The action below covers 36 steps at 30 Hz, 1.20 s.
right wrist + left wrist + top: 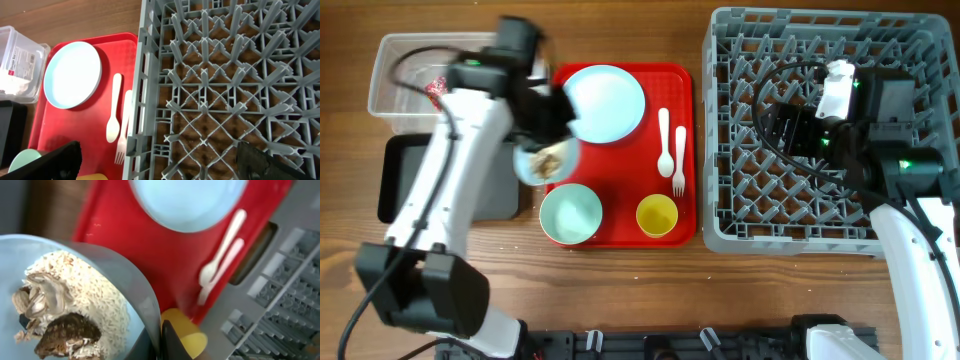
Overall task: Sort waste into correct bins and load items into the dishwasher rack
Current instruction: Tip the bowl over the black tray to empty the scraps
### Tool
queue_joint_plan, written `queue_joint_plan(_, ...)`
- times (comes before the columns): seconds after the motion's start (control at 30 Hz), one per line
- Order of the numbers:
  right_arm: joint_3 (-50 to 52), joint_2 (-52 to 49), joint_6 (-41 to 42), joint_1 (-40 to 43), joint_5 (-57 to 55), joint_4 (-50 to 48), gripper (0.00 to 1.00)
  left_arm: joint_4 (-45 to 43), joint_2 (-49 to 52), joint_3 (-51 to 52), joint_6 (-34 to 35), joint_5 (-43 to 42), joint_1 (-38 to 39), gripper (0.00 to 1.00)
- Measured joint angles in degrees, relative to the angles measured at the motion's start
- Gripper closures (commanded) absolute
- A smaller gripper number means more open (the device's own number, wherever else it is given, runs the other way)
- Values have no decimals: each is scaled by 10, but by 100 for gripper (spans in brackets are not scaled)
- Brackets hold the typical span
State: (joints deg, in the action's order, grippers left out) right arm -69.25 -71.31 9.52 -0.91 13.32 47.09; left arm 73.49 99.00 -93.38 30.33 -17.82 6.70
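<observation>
- The left gripper (158, 343) is pressed together on the rim of the pale blue round bowl (545, 160). Both dark fingers show, at the bottom edge of the left wrist view, one on each side of the bowl wall.
- The bowl hangs at the left edge of the flat red plastic serving tray (620, 165), beside the shallow black rectangular tray (398, 185). It holds white rice-like food scraps with brownish bits (85, 310).
- The left arm covers much of the black tray and a corner of the clear rectangular plastic tub (392, 72). A red-and-white snack wrapper (435, 92) lies in the tub, half hidden.
- The pale blue round plate (607, 102) lies on the red tray, its lower left edge covered by the gripper.
- Also on the red tray are the mint-green bowl (570, 213), the small yellow cup (657, 215), the white plastic spoon (664, 138) and the white plastic fork (678, 168).
- The left wrist view is blurred, so the spoon and fork there are hard to tell apart.
- The right gripper (160, 165) is spread wide and holds nothing. It hovers over the large square grey plastic dishwasher rack (910, 60), with both fingers cut off by the frame.
</observation>
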Motion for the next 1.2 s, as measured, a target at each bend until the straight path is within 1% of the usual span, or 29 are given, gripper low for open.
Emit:
queue_joint_plan(0.17,0,0,1,0,0,-6,0,9,0,7,-62,-38,-96,96)
queue_joint_plan(0.3,0,0,7,0,0,-14,0,-15,0,43,-109,-81,-173,96)
queue_joint_plan(0.43,0,0,9,0,0,-18,0,-66,0,93,-141,-140,-243,96)
queue_joint_plan(0.53,0,0,9,0,0,-17,0,-115,0,143,-162,-204,-297,96)
queue_joint_plan(0.7,0,0,9,0,0,-16,0,-195,0,210,-186,-311,-366,96)
queue_joint_plan(0.83,0,0,9,0,0,-11,0,-262,0,248,-195,-394,-408,96)
queue_joint_plan(0.93,0,0,9,0,0,0,0,-293,4,262,-198,-450,-427,96)
queue_joint_plan(1.07,0,0,9,0,0,5,0,-306,16,271,-198,-499,-434,96)
queue_joint_plan(1.2,0,0,9,0,0,5,0,-307,24,275,-198,-518,-434,96)
